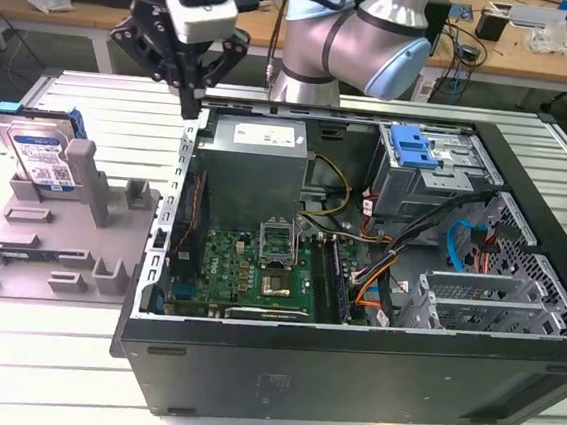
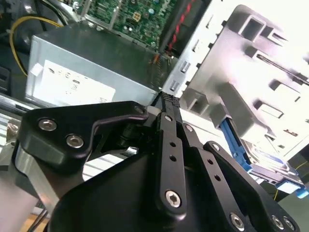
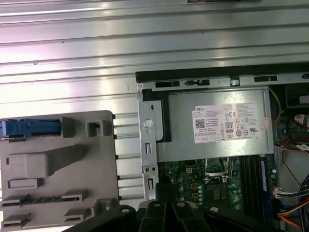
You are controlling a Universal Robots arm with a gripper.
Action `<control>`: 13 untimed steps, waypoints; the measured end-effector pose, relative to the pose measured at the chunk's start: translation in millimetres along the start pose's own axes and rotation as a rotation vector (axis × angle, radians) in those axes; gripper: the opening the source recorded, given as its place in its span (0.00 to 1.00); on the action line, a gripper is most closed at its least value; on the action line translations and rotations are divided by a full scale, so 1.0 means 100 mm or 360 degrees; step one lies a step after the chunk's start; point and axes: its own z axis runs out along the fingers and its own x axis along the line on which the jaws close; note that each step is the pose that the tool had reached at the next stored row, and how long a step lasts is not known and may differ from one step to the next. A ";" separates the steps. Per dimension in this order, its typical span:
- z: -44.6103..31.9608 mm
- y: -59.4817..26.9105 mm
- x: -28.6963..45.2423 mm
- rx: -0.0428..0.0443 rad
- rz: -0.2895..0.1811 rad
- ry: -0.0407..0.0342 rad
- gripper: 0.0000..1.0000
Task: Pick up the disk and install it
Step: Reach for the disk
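Observation:
The disk [image 1: 38, 154] is a silver-grey drive with a white-and-blue label and a blue bracket. It stands on edge in a grey slotted fixture [image 1: 70, 242] on the exterior view's left. Its blue bracket [image 3: 30, 128] shows in the first wrist view, and the disk [image 2: 270, 162] shows past the fixture in the second wrist view. My gripper [image 1: 190, 103] hangs above the open computer case's [image 1: 350, 360] back corner, by the grey power supply [image 1: 253, 159]. It is well apart from the disk. The gripper [image 2: 166, 99] is shut with nothing between its fingers.
The case lies open on a ribbed metal table [image 1: 39, 350]. Inside are a green motherboard [image 1: 258, 265], cables, and a drive cage with a light-blue latch [image 1: 415, 147]. The case wall [image 1: 168, 211] stands between the fixture and the case interior. A cluttered bench [image 1: 522, 35] runs behind.

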 end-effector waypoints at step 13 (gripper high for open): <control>-0.006 0.061 0.439 0.0000 0.0018 -0.0001 0.11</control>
